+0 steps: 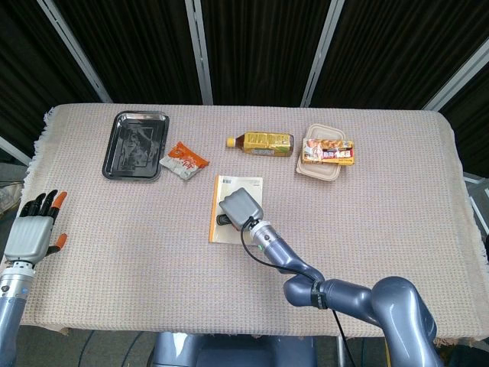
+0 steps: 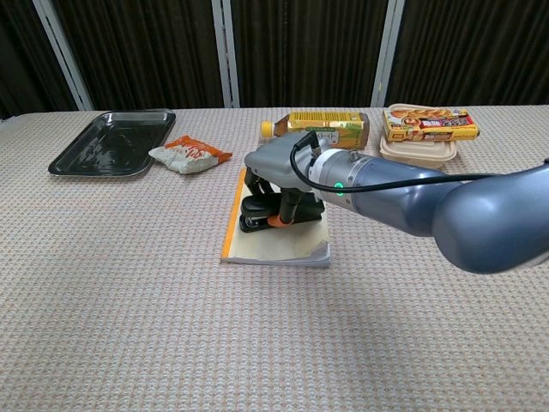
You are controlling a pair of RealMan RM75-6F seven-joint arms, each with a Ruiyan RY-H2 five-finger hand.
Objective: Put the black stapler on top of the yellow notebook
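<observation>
The yellow notebook (image 1: pixel 229 188) (image 2: pixel 273 246) lies flat at the table's middle. My right hand (image 1: pixel 240 206) (image 2: pixel 279 165) hovers low over it and grips the black stapler (image 2: pixel 268 216) (image 1: pixel 224 221), which sits just above or on the notebook's cover; contact is unclear. The hand covers most of the stapler in the head view. My left hand (image 1: pixel 32 230) is at the table's near left edge, fingers spread, holding nothing.
A black tray (image 1: pixel 137 144) (image 2: pixel 111 142) and an orange snack packet (image 1: pixel 183 160) (image 2: pixel 187 154) lie at the back left. A tea bottle (image 1: pixel 262 142) (image 2: pixel 324 126) lies on its side behind the notebook. A food box (image 1: pixel 327 151) (image 2: pixel 423 130) stands at the back right.
</observation>
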